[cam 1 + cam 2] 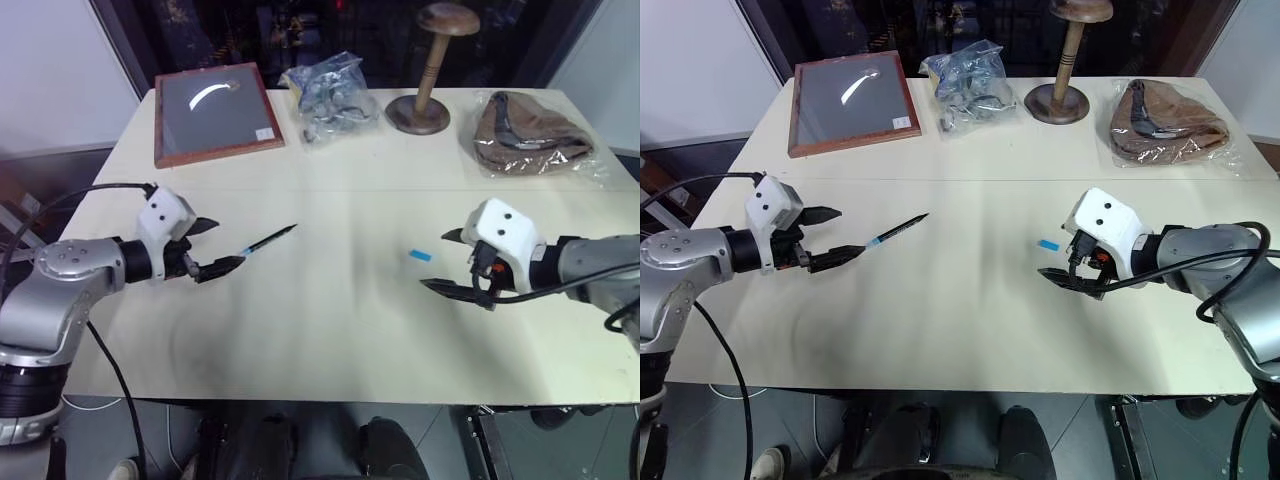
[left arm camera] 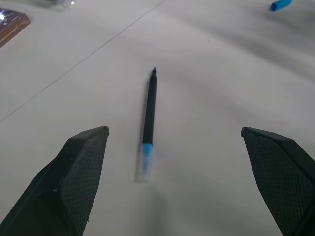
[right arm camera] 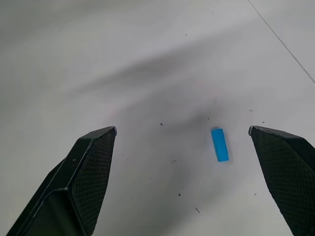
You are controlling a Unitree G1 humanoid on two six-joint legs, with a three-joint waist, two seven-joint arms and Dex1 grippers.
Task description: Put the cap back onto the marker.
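Left gripper (image 1: 212, 247) hangs well above the table (image 1: 330, 330) w/ its two black fingers spread wide, nothing btwn them. Right gripper (image 1: 452, 262) likewise: fingers wide apart, empty, well over the tabletop on the right side.

Marker (image 1: 269, 240) lies flat on the table, uncapped, just beyond the left gripper's fingertips; its light blue end faces that gripper, black tip pointing away toward the table's far side & centre. In the left wrist view the marker (image 2: 149, 115) lies lengthwise btwn the two fingers, ahead of them, not touching either.

Cap (image 1: 420, 256) lies on its side on the table, well apart from the marker, near the right gripper's upper finger, not touched. Right wrist view shows the cap (image 3: 220, 144) btwn the fingers, nearer one of them.

Far side of the table, from robot's left to right: a wood-framed board (image 1: 214, 112) w/ grey face, a clear plastic bag (image 1: 330, 95) of dark & pale items, a wooden stand (image 1: 430, 70) w/ round base and domed top, and a brown item in clear plastic wrap (image 1: 533, 134).
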